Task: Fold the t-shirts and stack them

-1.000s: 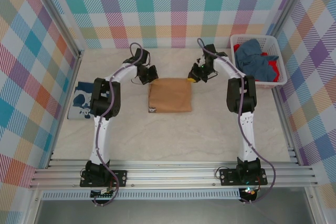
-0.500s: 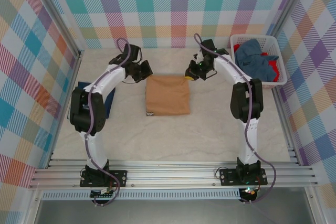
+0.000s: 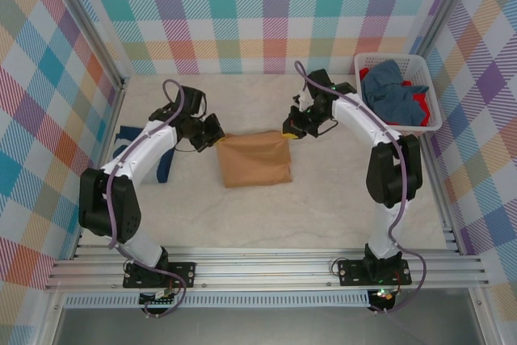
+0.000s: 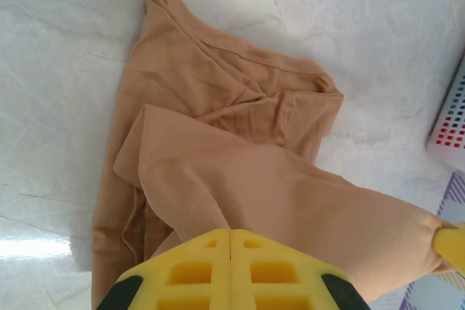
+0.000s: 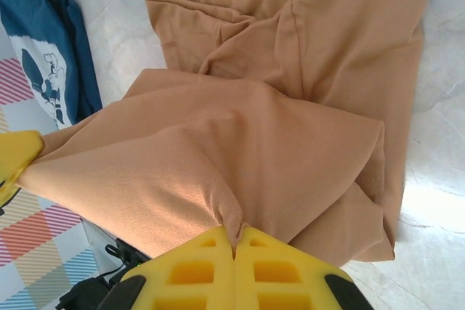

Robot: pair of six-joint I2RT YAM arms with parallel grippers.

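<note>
A tan t-shirt lies partly folded mid-table, its far edge lifted and stretched between both grippers. My left gripper is shut on the far-left corner of that edge. In the left wrist view the tan cloth runs right into the closed yellow tips of the left gripper. My right gripper is shut on the far-right corner, and a pinch of tan cloth sits between its closed tips. A navy t-shirt with a pale print lies at the left, partly under the left arm.
A white lattice basket stands at the back right, holding a blue shirt and a red one. Its wall shows in the left wrist view as a basket edge. Checked walls close in the table on three sides.
Both grippers, still shut on the tan shirt's far edge, moved toward the near side and slightly left, drawing that edge over the shirt. The left arm swung outward over the navy shirt.
</note>
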